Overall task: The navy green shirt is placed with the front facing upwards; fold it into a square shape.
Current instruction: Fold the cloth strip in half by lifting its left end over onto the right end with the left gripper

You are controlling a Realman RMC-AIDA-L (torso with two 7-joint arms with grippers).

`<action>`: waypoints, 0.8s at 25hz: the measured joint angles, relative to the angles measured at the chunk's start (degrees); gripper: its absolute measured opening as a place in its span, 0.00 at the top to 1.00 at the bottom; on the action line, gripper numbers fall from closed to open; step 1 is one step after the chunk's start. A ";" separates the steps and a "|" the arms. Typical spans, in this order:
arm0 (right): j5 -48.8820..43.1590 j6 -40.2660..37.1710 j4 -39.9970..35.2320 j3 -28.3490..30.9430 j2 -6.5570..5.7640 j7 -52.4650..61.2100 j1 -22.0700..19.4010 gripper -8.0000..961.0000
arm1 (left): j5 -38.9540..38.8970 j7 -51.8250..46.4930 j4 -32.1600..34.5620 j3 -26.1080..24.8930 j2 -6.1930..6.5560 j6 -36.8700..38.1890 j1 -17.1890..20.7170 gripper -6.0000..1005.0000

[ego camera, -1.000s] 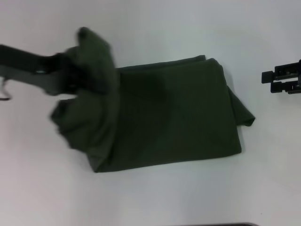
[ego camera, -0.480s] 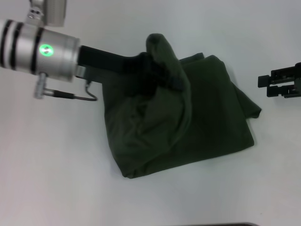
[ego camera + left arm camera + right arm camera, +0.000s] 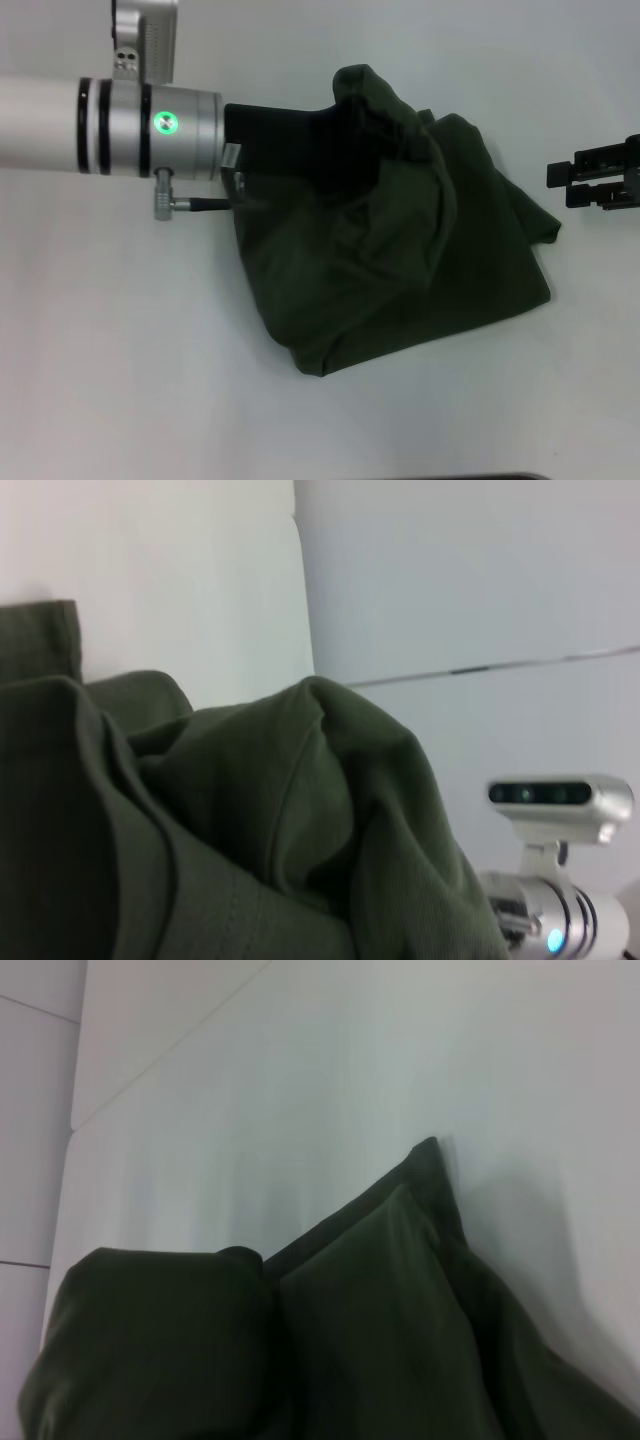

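The left hand (image 3: 375, 120), clenched on a lifted fold of the dark olive-green cotton shirt (image 3: 470, 260), carries it rightward over the white surface (image 3: 120, 350).

shirt (image 3: 400, 270): dark olive green, plain; table (image 3: 120, 350): white; left arm (image 3: 110, 125): silver, black bands

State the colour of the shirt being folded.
Plain dark olive-green cotton shirt, no print showing; clearest in the head view.

The left pincer's black fingers show against the dark green shirt (image 3: 400, 270) cloth at upper centre of the head view. At the right edge, the right pincer (image 3: 598, 182) is cut off by the frame. Both wrist views crop the shirt at their lower edges.
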 joint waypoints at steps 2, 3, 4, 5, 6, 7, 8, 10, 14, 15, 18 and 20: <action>0.00 0.12 0.00 0.00 0.05 0.00 -0.01 0.38 | -1.01 0.82 -2.21 0.01 -0.08 -2.25 -0.21 0.89; 0.01 0.18 0.00 0.00 0.07 0.00 -0.02 0.38 | -1.18 1.07 -2.87 0.06 -0.11 -2.86 -0.30 0.88; 0.03 0.23 0.00 0.00 0.07 0.00 -0.02 0.38 | -1.41 1.40 -3.74 0.09 -0.13 -3.62 -0.44 0.88; 0.07 0.26 0.00 0.00 0.08 0.00 -0.02 0.38 | -1.55 1.77 -4.61 0.11 -0.17 -4.35 -0.58 0.88; 0.11 0.28 0.00 0.00 0.08 0.00 -0.02 0.38 | -1.66 2.12 -5.50 0.11 -0.20 -5.07 -0.73 0.88; 0.15 0.29 0.00 0.00 0.09 0.00 -0.02 0.38 | -1.76 2.36 -6.05 0.10 -0.28 -5.68 -0.82 0.87; 0.19 0.30 0.00 0.00 0.09 0.00 -0.02 0.38 | -1.96 2.65 -6.56 0.08 -0.37 -6.23 -0.88 0.87; 0.24 0.39 0.00 0.00 0.07 0.00 -0.02 0.38 | -2.41 3.04 -7.53 -0.03 -0.54 -7.13 -1.00 0.87; 0.28 0.52 0.00 0.00 0.03 0.00 -0.02 0.38 | -3.27 3.36 -8.55 -0.26 -0.59 -8.25 -1.18 0.86; 0.26 0.52 0.02 -0.02 0.06 -0.01 -0.02 0.38 | -3.95 3.42 -8.84 -0.24 -0.56 -8.45 -1.23 0.86; 0.17 0.62 0.07 -0.28 0.21 -0.05 -0.02 0.38 | -4.54 3.43 -9.07 -0.05 -0.53 -8.46 -1.30 0.85; 0.17 0.71 0.08 -0.39 0.23 -0.07 -0.02 0.38 | -4.62 3.44 -9.41 0.05 -0.54 -8.55 -1.43 0.84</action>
